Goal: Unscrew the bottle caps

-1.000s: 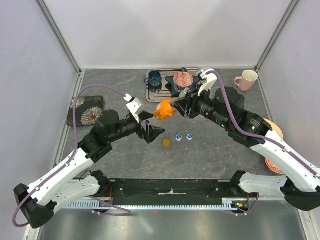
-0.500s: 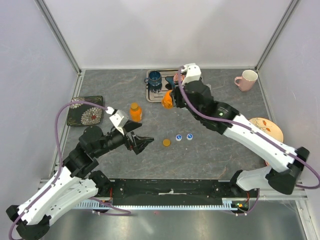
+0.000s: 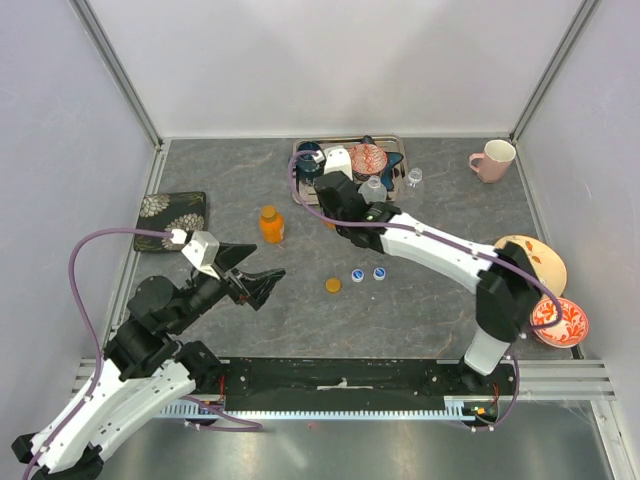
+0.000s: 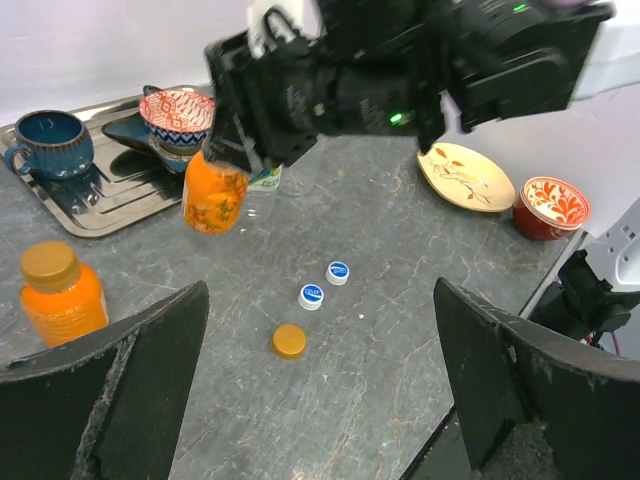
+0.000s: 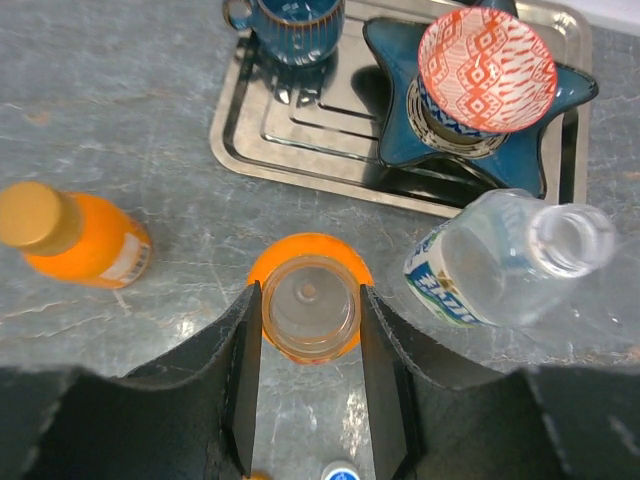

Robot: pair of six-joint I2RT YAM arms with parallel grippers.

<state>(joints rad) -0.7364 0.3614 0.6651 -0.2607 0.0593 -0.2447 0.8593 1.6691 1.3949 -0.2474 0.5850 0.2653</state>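
Bottle point(image 5: 309, 300), seemingly lifted, pinched between right fingers point(image 5: 238, 380); left fingers point(image 4: 120, 390) wide.

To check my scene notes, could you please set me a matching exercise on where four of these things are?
Things:
1. opened short orange-liquid plastic bottle
2. capped short orange-liquid plastic bottle
3. loose round orange plastic cap
4. dark blue ceramic mug

Places:
a. on the metal tray
b. lying on the grey table near two small blue caps
c. between the jaws of the right gripper
d. standing on the table, unheld

Pairs: 1-c, 2-d, 3-b, 4-a
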